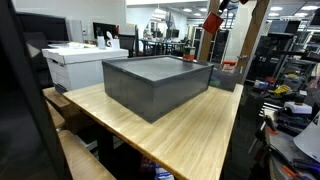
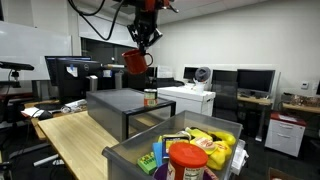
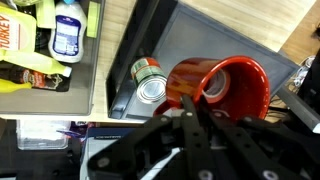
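The arm (image 2: 171, 2) comes down from overhead in an exterior view, its last links bent so the gripper (image 2: 141, 44) points down, high above the wooden table (image 1: 190, 130). The gripper is pinching a red cup (image 2: 137, 62), which hangs right under it in the air and touches nothing else. The wrist view shows the fingers (image 3: 190, 122) closed on the cup's wall at the rim, one of them reaching inside the mouth.

In that view the cup (image 3: 228, 85) is above a gray bin (image 3: 215, 35), near one of its corners. A tin can (image 3: 150, 82) sits in that corner, just beside the cup as the picture shows it but well below it. In an exterior view the cup (image 1: 213, 21) is above and beyond the far end of the bin (image 1: 140, 92).

The cup is not upright. It is tipped, with its long axis slanting. In the wrist view its mouth opens toward the camera and to the right, with the base away to the left. I cannot tell the exact angle.

A second bin (image 2: 125, 158), full of groceries, stands next to the gray one.
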`<act>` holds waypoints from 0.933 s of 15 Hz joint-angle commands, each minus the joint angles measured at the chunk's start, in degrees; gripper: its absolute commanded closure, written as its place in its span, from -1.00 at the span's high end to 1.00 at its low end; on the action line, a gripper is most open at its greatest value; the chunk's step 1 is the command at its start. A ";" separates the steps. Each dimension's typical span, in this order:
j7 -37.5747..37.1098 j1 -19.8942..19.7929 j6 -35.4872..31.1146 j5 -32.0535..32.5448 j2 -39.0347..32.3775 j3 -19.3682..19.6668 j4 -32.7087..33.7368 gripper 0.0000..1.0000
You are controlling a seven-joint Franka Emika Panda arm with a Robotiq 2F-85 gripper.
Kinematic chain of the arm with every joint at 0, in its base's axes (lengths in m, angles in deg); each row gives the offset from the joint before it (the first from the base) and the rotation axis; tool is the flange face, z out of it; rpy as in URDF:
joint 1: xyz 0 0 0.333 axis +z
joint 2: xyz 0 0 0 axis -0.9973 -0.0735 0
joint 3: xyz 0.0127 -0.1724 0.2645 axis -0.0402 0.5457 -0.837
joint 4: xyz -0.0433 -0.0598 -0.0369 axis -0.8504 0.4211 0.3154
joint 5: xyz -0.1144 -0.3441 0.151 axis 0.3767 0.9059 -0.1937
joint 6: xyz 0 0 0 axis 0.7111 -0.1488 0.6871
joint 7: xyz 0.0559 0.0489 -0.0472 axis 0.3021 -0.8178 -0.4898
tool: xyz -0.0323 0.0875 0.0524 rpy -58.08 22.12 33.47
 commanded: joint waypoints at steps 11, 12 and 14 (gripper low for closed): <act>-5.72 -3.79 9.05 -0.70 -14.04 -2.35 18.27 -0.96; -5.83 -4.06 9.41 -0.64 -14.87 -2.74 19.30 -0.96; -6.70 -4.47 10.11 -0.23 -16.97 -3.85 21.83 -0.96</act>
